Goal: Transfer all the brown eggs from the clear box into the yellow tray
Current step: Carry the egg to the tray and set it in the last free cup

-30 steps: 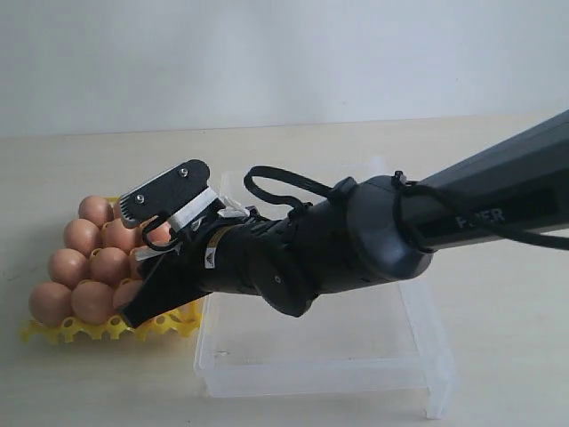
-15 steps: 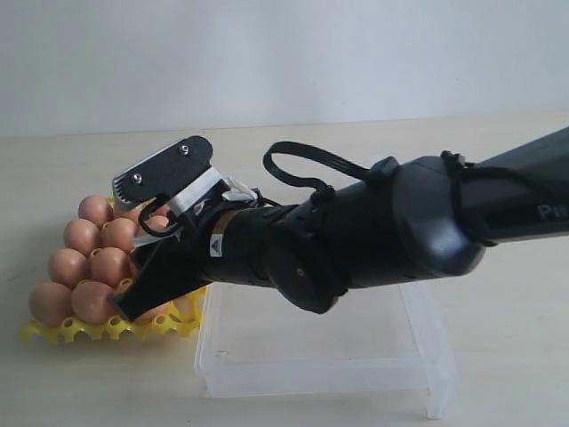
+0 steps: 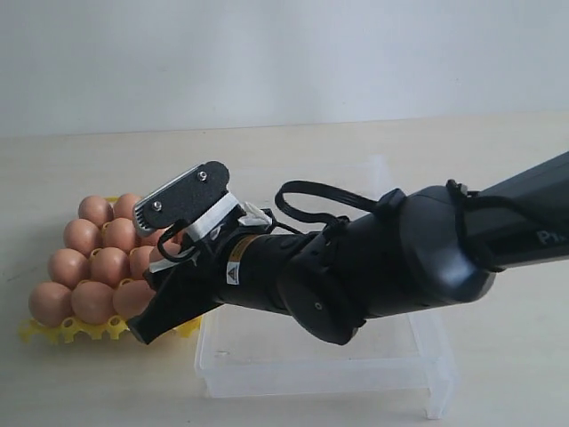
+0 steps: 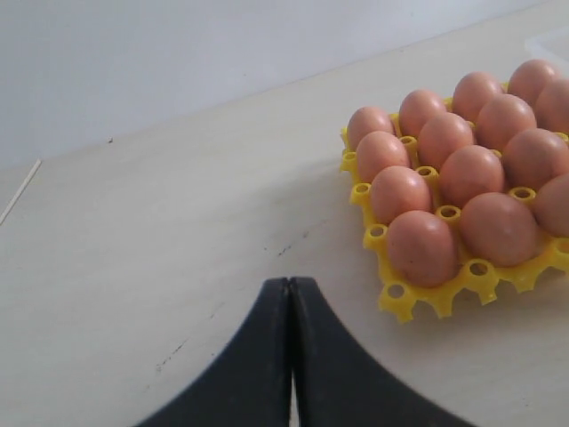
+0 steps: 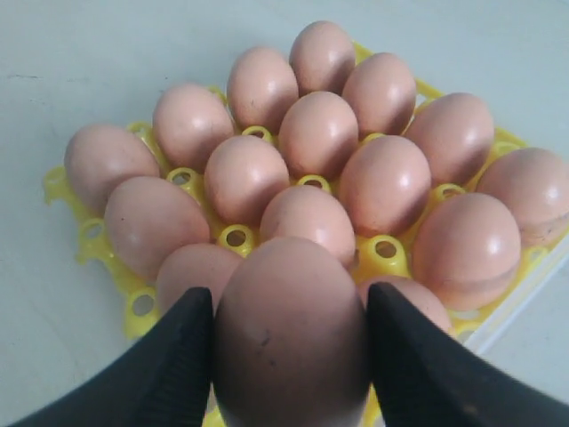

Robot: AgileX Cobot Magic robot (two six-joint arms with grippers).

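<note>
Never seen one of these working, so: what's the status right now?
Right pincer shut on a brown egg, over the yellow tray. Left pincer shut, empty. Clear box: nothing visible inside. Tray crowded with eggs.

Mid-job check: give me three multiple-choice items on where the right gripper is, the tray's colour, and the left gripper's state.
1. The right gripper is: A over the yellow tray; B well clear of it; C under it.
2. The tray is: A blue; B white; C yellow.
3. The left gripper is: A open; B shut, empty; C gripping something.
1 A: the tray lies below its held brown egg. 2 C: it shows bright yellow. 3 B: it is closed tight, nothing between.
</note>
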